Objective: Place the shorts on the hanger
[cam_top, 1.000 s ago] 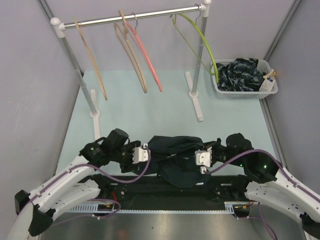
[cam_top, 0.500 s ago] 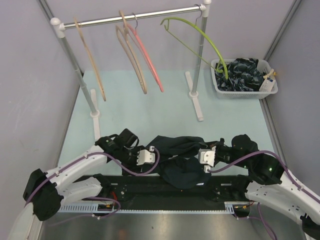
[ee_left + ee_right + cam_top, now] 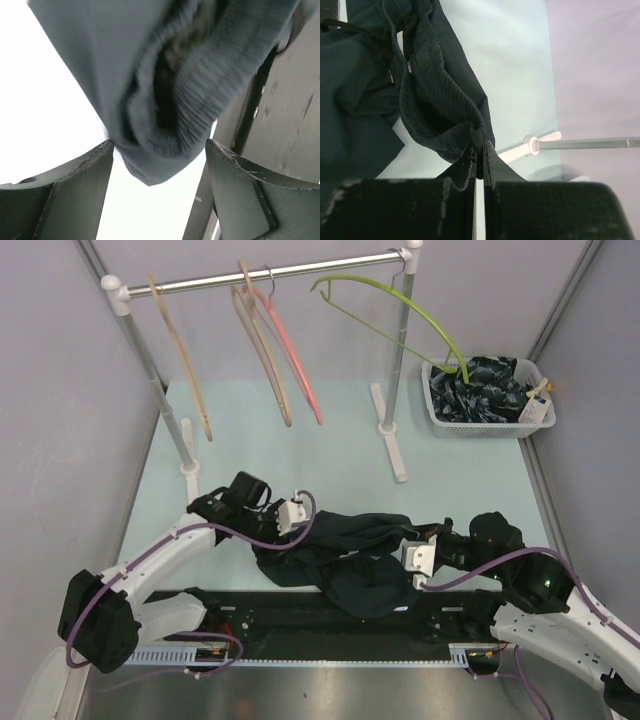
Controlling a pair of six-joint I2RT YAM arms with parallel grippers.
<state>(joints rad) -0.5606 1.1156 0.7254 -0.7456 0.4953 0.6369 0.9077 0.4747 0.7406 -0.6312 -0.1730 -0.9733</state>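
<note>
here, left gripper open around bunched shorts, right gripper pinching their edge

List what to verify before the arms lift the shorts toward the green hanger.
1. Left hand grip on the shorts: not ok, waistband bunched between its open fingers.
2. Right hand grip: ok, pinched shut on a waistband fold.
3. Shorts spread open between the hands: not ok, crumpled and sagging.
4. Hanger hooked on the rail: ok.
5. Hanger hanging level: not ok, tilted sideways.
6. Hanger at rest: cannot tell.
</note>
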